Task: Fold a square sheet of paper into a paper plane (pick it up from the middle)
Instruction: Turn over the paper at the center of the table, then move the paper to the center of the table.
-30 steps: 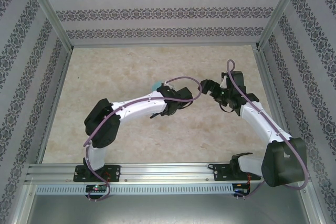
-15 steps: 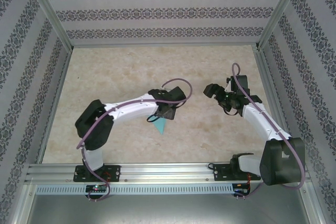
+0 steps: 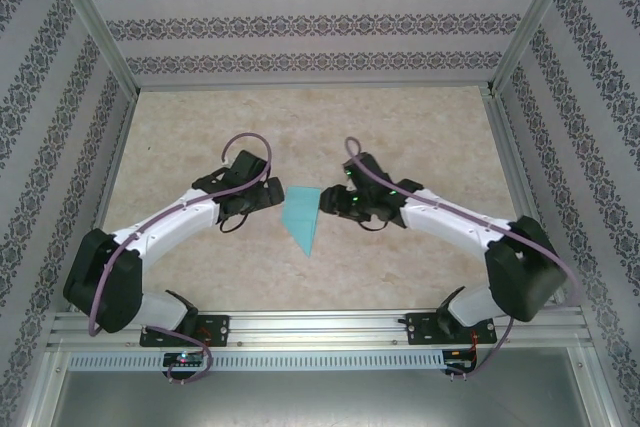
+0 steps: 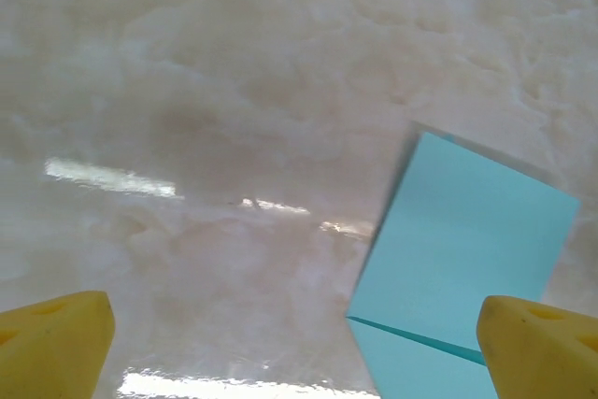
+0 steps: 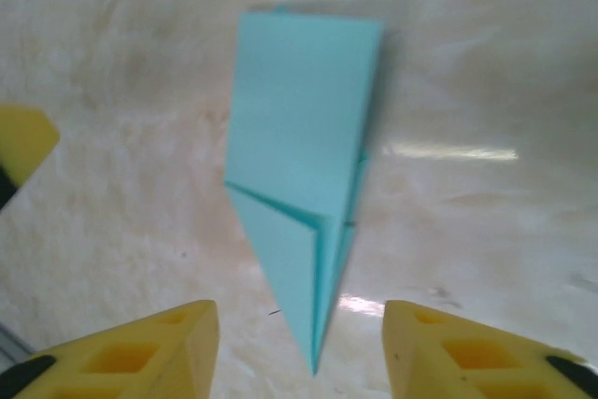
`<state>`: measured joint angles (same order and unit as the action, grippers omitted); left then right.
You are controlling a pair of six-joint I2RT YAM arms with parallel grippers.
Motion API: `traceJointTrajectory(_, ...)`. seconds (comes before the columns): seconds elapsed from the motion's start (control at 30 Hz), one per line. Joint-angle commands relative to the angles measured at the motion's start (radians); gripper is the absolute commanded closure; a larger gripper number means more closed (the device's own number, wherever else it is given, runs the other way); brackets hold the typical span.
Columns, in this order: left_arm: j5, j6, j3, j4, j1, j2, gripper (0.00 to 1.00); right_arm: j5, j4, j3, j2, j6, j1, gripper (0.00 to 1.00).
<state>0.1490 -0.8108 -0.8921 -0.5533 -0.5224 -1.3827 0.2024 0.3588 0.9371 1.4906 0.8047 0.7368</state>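
The paper plane (image 3: 301,219) lies flat on the table (image 3: 420,127) between the two hands. The left hand (image 3: 272,191) stands wide and empty beside it; the right hand (image 3: 326,202), half apart, seems to touch nothing. A good pickup pinches the centre crease mid-body, not the tip.

The paper plane (image 3: 302,219) is thin, smooth, blue-green paper with sharp folds, and it does not shine. The table (image 3: 420,117) under it is smooth and shiny like pale stone, with bright spots of light on it. The right gripper (image 5: 299,348) has yellow fingers (image 5: 140,357) that look like dull plastic.
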Motion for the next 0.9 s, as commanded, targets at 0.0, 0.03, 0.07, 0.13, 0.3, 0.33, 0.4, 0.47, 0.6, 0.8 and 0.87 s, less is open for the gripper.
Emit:
traceJointTrajectory(0.0, 0.002, -0.047, 0.041, 0.06, 0.044, 0.066, 0.0, -0.004, -0.045, 0.071, 0.095, 0.035, 0.077, 0.57)
traceJointTrajectory(0.03, 0.005, -0.052, 0.055, 0.059, 0.055, 0.08, 0.0, 0.004, -0.047, 0.088, 0.124, 0.035, 0.091, 0.57)
traceJointTrajectory(0.07, 0.006, -0.058, 0.07, 0.062, 0.066, 0.096, 0.0, 0.017, -0.053, 0.103, 0.158, 0.034, 0.103, 0.58)
traceJointTrajectory(0.13, 0.003, -0.065, 0.092, 0.066, 0.084, 0.119, 0.0, 0.055, -0.055, 0.138, 0.225, 0.028, 0.118, 0.58)
traceJointTrajectory(0.3, -0.008, -0.065, 0.11, 0.06, 0.103, 0.139, 0.0, 0.097, -0.032, 0.202, 0.353, 0.007, 0.144, 0.59)
traceJointTrajectory(0.33, -0.01, -0.065, 0.112, 0.059, 0.103, 0.138, 0.0, 0.097, -0.019, 0.208, 0.368, 0.001, 0.143, 0.59)
traceJointTrajectory(0.4, -0.018, -0.064, 0.111, 0.062, 0.105, 0.134, 0.0, 0.092, 0.005, 0.214, 0.387, -0.026, 0.139, 0.59)
traceJointTrajectory(0.47, -0.025, -0.06, 0.11, 0.062, 0.104, 0.125, 0.0, 0.091, 0.03, 0.212, 0.399, -0.059, 0.13, 0.58)
traceJointTrajectory(0.6, -0.029, -0.059, 0.104, 0.064, 0.105, 0.112, 0.0, 0.093, 0.086, 0.187, 0.422, -0.182, 0.091, 0.56)
traceJointTrajectory(0.8, -0.042, -0.049, 0.088, 0.062, 0.104, 0.087, 0.0, 0.076, 0.221, 0.133, 0.39, -0.44, -0.038, 0.57)
traceJointTrajectory(0.87, -0.055, -0.048, 0.087, 0.066, 0.104, 0.082, 0.0, 0.064, 0.237, 0.11, 0.355, -0.504, -0.083, 0.57)
